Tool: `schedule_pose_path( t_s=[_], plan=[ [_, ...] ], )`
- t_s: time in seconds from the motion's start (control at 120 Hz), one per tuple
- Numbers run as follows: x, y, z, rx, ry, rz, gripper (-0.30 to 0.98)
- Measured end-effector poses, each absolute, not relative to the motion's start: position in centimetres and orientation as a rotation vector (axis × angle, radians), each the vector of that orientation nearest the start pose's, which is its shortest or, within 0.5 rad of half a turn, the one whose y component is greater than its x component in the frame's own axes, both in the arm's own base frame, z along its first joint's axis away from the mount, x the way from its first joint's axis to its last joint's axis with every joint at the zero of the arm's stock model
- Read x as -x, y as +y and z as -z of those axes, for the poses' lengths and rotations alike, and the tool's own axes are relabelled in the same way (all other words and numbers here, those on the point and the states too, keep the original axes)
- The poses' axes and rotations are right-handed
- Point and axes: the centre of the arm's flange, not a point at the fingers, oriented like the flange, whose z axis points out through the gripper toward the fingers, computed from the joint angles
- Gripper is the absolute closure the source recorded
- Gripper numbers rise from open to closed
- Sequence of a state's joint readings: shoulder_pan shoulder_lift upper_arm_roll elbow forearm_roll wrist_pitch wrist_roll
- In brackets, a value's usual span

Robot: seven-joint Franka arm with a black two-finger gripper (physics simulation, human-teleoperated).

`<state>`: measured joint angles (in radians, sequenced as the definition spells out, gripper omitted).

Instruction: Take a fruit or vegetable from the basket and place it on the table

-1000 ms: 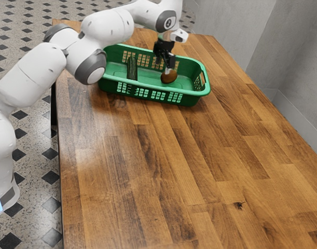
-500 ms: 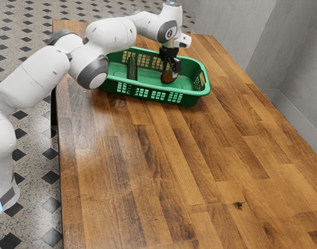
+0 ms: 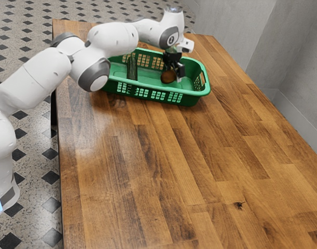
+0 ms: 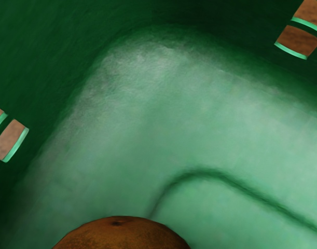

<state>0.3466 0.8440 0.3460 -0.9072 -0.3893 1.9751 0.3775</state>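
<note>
My gripper [image 3: 174,70] is low inside the green basket [image 3: 202,93], right at the brown round fruit or vegetable [image 3: 168,77], with its fingers apart. One finger stands on the fruit's exterior-view right side; the contact is hard to make out. In the wrist view the brown fruit [image 4: 122,234] shows its rounded top at the lower edge, over the pale green basket floor [image 4: 116,155]. A dark green cucumber [image 3: 132,68] lies in the basket toward the exterior view's left.
The wooden table [image 3: 163,155] extends from the basket toward the exterior view's bottom. The basket's perforated walls rise around the gripper. A grey wall [image 3: 288,62] stands beyond the table at the exterior view's right.
My hand has come down into the basket and shifted slightly toward the exterior view's right, closer around the brown fruit. The fruit and cucumber look unmoved.
</note>
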Motion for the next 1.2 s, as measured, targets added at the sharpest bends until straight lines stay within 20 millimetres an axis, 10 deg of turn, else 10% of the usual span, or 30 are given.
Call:
schedule_pose_path(
  t_s=[0.4, 0.867, 1.2],
  plan=[
    [-68.7, 39.8, -41.7, 3.067, -0.447, 0.437, 0.03],
    [-68.8, 39.8, -41.0, 3.068, -0.450, 0.426, 0.37],
    [-68.4, 39.7, -44.2, 3.051, -0.444, 0.471, 0.40]
  ],
)
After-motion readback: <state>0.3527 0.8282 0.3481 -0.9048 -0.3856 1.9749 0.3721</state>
